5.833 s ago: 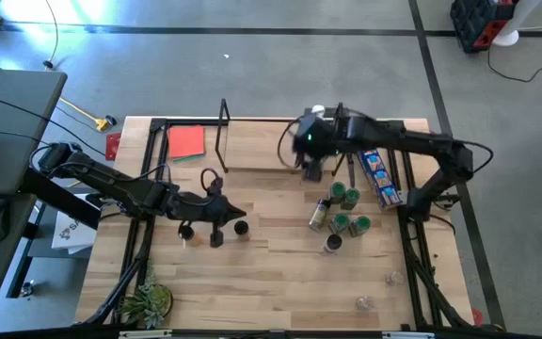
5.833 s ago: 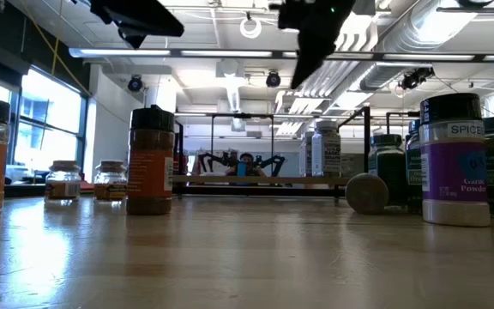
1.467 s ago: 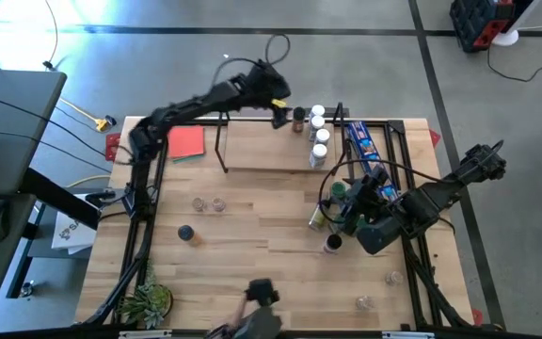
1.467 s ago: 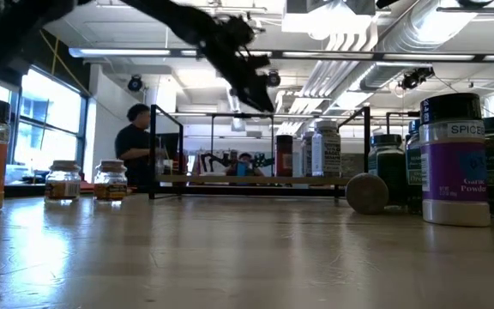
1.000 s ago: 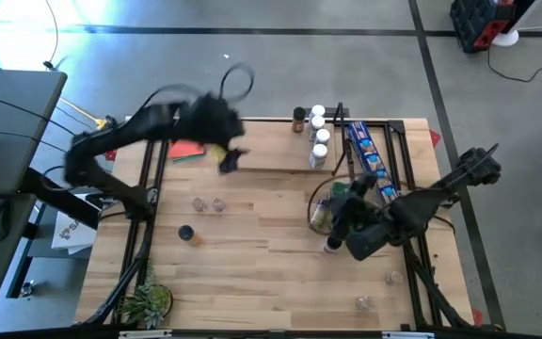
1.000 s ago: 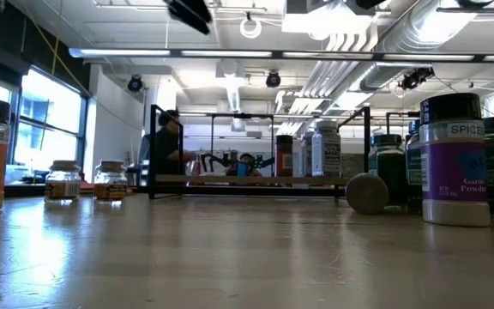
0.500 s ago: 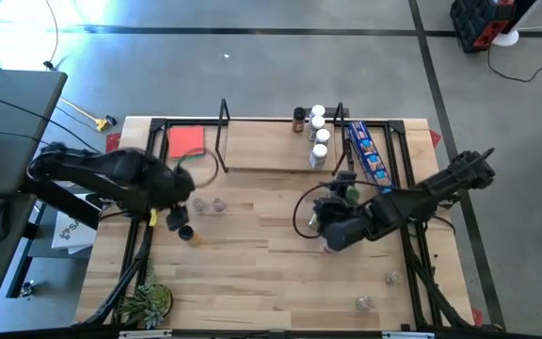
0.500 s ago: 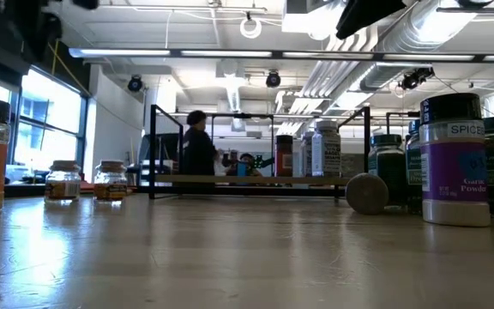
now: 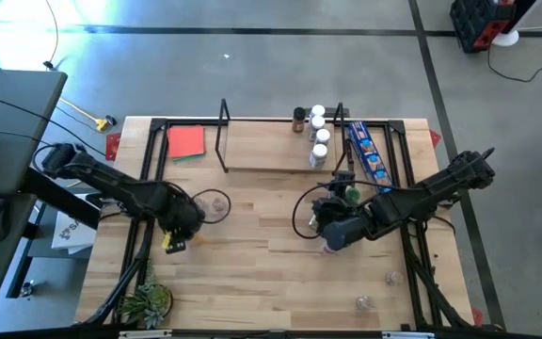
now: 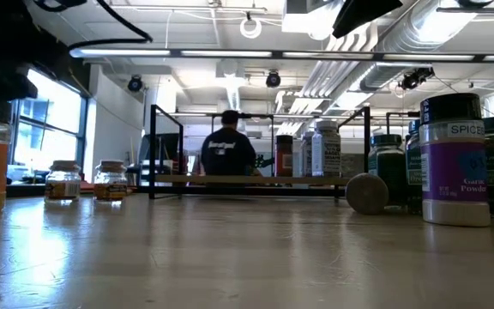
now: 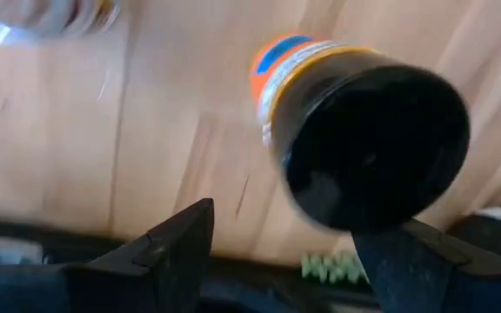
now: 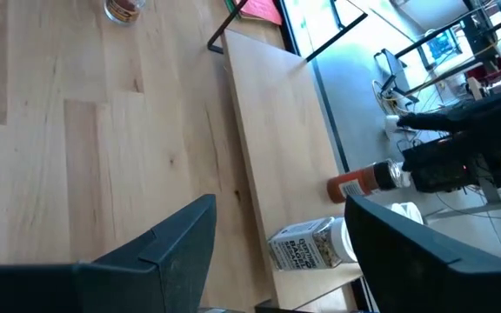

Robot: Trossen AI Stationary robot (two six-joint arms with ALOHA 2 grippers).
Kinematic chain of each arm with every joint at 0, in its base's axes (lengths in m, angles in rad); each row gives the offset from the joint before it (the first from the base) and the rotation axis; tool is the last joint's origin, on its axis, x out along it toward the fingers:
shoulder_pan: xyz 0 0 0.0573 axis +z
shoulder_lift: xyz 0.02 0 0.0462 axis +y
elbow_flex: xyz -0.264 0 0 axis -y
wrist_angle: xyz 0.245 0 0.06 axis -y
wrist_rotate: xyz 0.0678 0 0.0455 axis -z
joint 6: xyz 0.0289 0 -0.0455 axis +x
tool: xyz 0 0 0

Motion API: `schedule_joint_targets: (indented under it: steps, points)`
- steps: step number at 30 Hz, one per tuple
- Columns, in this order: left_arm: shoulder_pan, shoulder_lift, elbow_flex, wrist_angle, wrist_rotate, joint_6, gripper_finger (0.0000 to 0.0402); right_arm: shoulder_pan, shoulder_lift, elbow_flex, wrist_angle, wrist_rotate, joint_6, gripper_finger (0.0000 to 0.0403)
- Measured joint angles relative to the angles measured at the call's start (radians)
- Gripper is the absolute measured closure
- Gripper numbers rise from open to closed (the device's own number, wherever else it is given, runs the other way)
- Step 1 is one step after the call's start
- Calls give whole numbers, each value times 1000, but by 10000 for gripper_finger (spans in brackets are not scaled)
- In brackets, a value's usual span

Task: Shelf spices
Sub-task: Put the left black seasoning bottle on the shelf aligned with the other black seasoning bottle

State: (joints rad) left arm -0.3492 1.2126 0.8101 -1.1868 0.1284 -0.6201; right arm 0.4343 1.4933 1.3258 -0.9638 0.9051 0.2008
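Note:
My left gripper (image 9: 179, 226) points down, open, just over a black-lidded jar with an orange label (image 11: 364, 148) that stands on the table's near left; its fingers (image 11: 177, 243) flank the lid without plainly touching it. My right gripper (image 9: 320, 218) hangs open and bare above the table's middle right, beside green-lidded spices (image 9: 350, 193). The shelf (image 9: 271, 146) lies at the far side, with several spices (image 9: 320, 135) standing on its right end. Two small clear jars (image 10: 63, 180) stand left of centre. A purple-labelled jar (image 10: 454, 159) stands at the right.
A red card (image 9: 186, 141) lies at the far left and a long blue snack packet (image 9: 365, 155) right of the shelf. One jar (image 10: 366, 193) lies on its side. A plant (image 9: 149, 303) sits at the near left corner. A person (image 10: 226, 153) stands in the room behind.
My left gripper has swung from the shelf's far left end toward the table's near left, come down and tipped to point straight down over the black-lidded jar, and opened. My right gripper has shifted toward the table's near side.

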Motion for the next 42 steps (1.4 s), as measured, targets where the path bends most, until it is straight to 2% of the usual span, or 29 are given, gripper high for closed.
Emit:
schedule_joint_targets:
  steps: [3, 11, 13, 19, 24, 28, 32, 36, 39, 42]
  points:
    - [0, 31, -18, 89, -18, 44, 143, 0, 0, 0, -1, 0, 2, 153]
    - [0, 90, -20, 294, -220, 155, 143, 0, 0, 0, -3, 0, 9, 153]
    - [0, 104, -20, 326, -237, 182, 143, 0, 0, 0, -3, 0, 9, 153]
    - [0, 122, -15, 269, -181, 195, 153, 0, 0, 0, -12, -5, 27, 153]
    - [0, 112, 28, 179, -182, 161, 156, 0, 0, 0, -12, -5, 27, 153]
    - [0, 113, 35, 192, -182, 169, 162, 0, 0, 0, -12, -5, 27, 153]
    - [3, 113, 35, 201, -185, 169, 194, 1, 0, 0, -19, -5, 34, 153]
    - [18, 114, 44, 228, -143, 165, 199, 17, -2, 0, -76, 7, 77, 153]
    - [44, 116, 117, 173, -119, 195, 199, 31, -17, 0, -138, 11, 134, 153]
    - [96, 135, 270, 63, -137, 263, 199, 48, -46, 0, -232, 13, 234, 153]
